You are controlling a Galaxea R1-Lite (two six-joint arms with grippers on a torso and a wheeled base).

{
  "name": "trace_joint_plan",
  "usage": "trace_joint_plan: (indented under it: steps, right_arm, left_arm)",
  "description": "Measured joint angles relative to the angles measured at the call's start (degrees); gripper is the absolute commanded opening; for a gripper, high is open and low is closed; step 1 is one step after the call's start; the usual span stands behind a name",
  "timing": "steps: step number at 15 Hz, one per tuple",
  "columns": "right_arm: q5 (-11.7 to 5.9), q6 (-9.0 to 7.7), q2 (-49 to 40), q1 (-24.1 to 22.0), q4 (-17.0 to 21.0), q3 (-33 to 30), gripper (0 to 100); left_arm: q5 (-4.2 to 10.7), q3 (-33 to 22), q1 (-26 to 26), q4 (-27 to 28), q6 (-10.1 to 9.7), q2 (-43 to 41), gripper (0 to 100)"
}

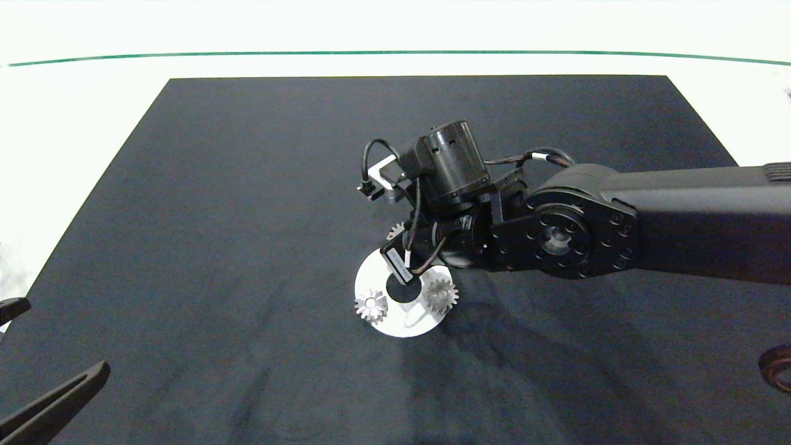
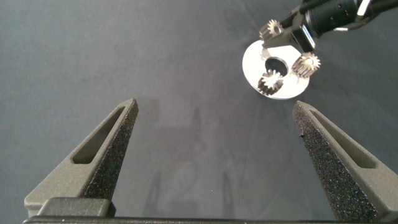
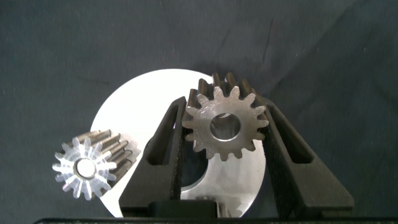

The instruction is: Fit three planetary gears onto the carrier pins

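The white carrier disc [image 1: 395, 324] lies mid-mat. Two planetary gears sit on its pins, one at the left [image 1: 371, 306] and one at the right [image 1: 441, 295]. My right gripper [image 1: 398, 241] hangs over the disc's far rim, shut on the third gear [image 3: 225, 127], whose teeth peek out beside the wrist [image 1: 395, 232]. The right wrist view also shows the disc [image 3: 140, 102] below and one mounted gear [image 3: 87, 165] with a pin end in its bore. The third pin is hidden. My left gripper [image 2: 217, 112] stands open and empty at the mat's near left, far from the disc [image 2: 252, 62].
A black mat [image 1: 216, 216] covers the white table; a green line [image 1: 395, 52] runs along the far edge. The right arm [image 1: 680, 222] spans the mat's right half. A dark curved object [image 1: 778, 368] shows at the right edge.
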Motion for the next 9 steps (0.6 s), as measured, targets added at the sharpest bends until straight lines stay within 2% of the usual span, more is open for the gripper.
trace_joint_plan:
  steps: [9]
  right_arm:
    - [0.00, 0.26, 1.0, 0.1, -0.3, -0.2, 25]
  left_arm:
    - [0.00, 0.7, 0.0, 0.0, 0.00, -0.4, 100]
